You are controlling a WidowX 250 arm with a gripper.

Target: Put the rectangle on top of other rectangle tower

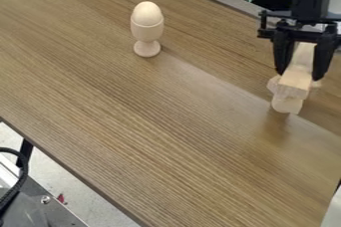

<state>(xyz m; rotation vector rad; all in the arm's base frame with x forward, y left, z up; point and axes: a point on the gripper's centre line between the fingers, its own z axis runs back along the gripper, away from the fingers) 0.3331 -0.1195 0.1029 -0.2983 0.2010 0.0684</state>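
Pale wooden rectangle [295, 80], toward two o'clock, sits clasped in the gripper's [299, 75] jaws; off-centre release above the rounded piece [287, 105] could tip it.

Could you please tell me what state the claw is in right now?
The claw is closed on a rectangular wooden block, its fingers against both sides.

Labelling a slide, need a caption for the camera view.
Black two-finger gripper over stacked pale wooden blocks, pale wooden egg in cup nearby.
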